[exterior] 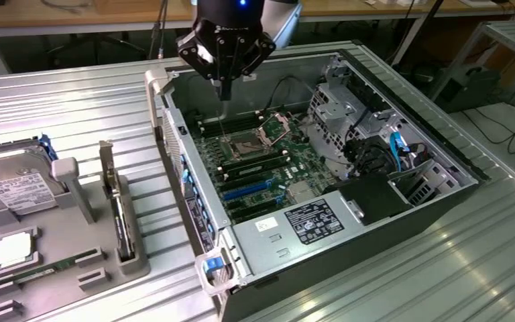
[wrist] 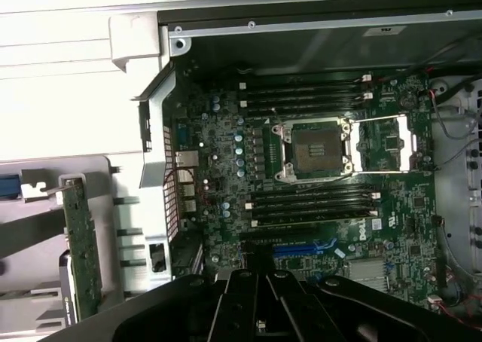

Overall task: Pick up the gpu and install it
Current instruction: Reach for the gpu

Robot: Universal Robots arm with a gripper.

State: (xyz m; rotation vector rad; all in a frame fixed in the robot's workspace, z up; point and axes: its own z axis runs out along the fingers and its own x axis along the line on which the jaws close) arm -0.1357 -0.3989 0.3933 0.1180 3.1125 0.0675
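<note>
Gpu [exterior: 107,168] edge-on, part-hidden in holder [exterior: 61,231]

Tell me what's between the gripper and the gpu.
In the exterior view, the case's wall and a strip of bare table lie between gripper and gpu.

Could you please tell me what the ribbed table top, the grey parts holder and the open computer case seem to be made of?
Ribbed silver table top: likely aluminium, brushed; parallel grooves, soft glare.
Matt grey parts holder: probably plastic; dull, uniform, no shine.
Open black-and-silver computer case: seemingly sheet steel, bare inside; punched holes, folded edges.
</note>
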